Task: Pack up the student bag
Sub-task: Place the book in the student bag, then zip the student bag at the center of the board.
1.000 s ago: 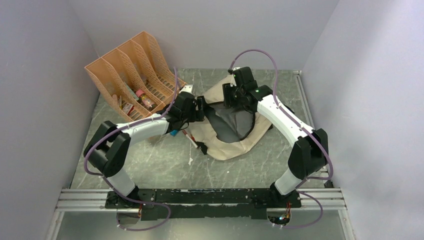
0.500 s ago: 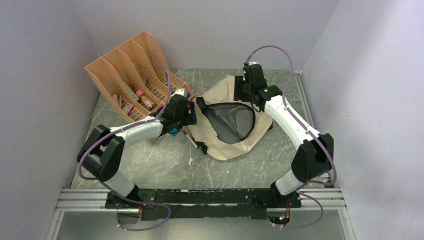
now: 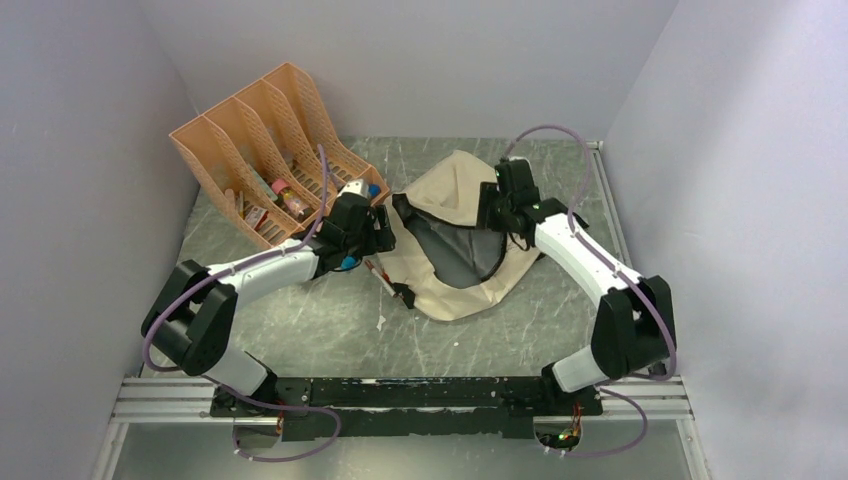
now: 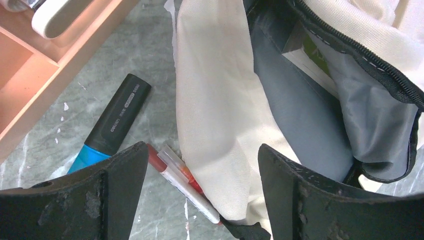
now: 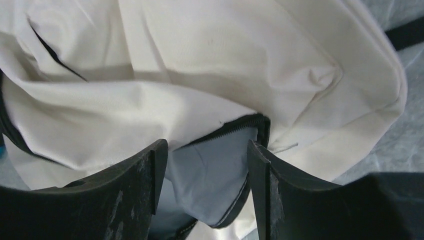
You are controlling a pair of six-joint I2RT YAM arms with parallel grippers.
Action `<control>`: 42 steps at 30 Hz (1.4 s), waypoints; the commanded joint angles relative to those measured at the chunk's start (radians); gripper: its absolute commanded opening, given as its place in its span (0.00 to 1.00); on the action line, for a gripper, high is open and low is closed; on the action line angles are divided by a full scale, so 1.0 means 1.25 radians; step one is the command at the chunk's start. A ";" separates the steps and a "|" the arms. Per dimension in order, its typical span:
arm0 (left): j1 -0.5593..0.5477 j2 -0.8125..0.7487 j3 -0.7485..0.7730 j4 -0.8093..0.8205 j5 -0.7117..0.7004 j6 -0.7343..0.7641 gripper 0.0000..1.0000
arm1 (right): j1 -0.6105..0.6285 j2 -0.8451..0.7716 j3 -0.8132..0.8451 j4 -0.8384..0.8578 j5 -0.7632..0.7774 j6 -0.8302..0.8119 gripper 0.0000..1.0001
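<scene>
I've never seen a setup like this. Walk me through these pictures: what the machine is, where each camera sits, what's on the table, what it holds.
These are two robot arms bolted at the near edge of a table. The wide picture looks down from above and behind them. The other two come from small cameras on the wrists, so the black shapes at the bottom are that arm's own two fingers. On the table are a beige student bag, unzipped to show grey lining, an orange file organizer, a black-and-blue marker and a red-and-white pen. The left hand and the right hand both stand open over the bag's edges; neither holds anything.
</scene>
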 commanded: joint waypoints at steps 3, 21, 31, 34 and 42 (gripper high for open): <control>-0.036 -0.007 0.063 -0.021 -0.074 -0.040 0.86 | 0.001 -0.137 -0.144 0.109 0.008 0.044 0.63; -0.149 0.229 0.324 -0.217 -0.283 -0.233 0.85 | 0.001 -0.263 -0.254 0.219 0.033 0.012 0.60; -0.150 0.427 0.538 -0.400 -0.383 -0.271 0.83 | 0.001 -0.286 -0.277 0.242 0.012 0.026 0.59; -0.148 0.451 0.543 -0.408 -0.384 -0.257 0.82 | 0.001 -0.297 -0.286 0.250 0.007 0.028 0.59; -0.118 0.499 0.583 -0.436 -0.399 -0.231 0.78 | 0.001 -0.306 -0.294 0.260 -0.009 0.028 0.58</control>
